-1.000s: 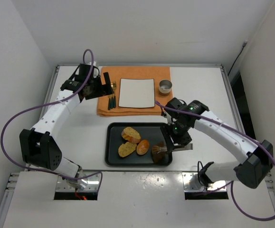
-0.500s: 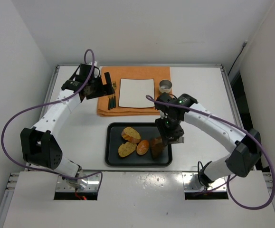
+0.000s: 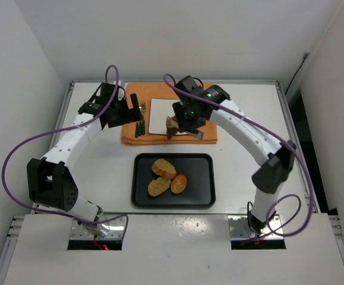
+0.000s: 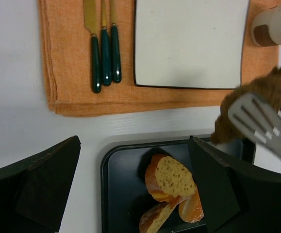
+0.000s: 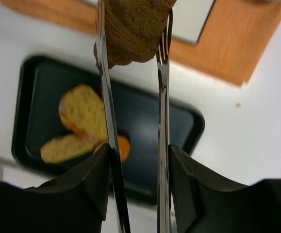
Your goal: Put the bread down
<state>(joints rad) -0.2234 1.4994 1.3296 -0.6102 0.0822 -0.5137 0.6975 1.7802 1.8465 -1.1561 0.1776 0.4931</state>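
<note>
My right gripper (image 3: 189,116) is shut on metal tongs (image 5: 162,97), and the tongs pinch the dark brown croissant (image 3: 173,126). The croissant hangs in the air over the near edge of the white square plate (image 3: 160,116); it also shows in the right wrist view (image 5: 130,29) and the left wrist view (image 4: 249,104). Two golden oval slices (image 3: 164,168) (image 3: 158,186) and the small orange-brown bun (image 3: 179,183) lie on the black tray (image 3: 201,184). My left gripper (image 3: 127,110) is open and empty, held above the left end of the orange placemat (image 3: 130,138).
Three green-handled pieces of cutlery (image 4: 101,58) lie on the placemat left of the plate. A small metal cup (image 4: 276,24) stands at the placemat's right end. The tray's right third (image 5: 179,131) holds nothing.
The right arm lifted the croissant off the tray's right side with the tongs and carried it back and left, over the plate's near edge. The left arm stayed put.
</note>
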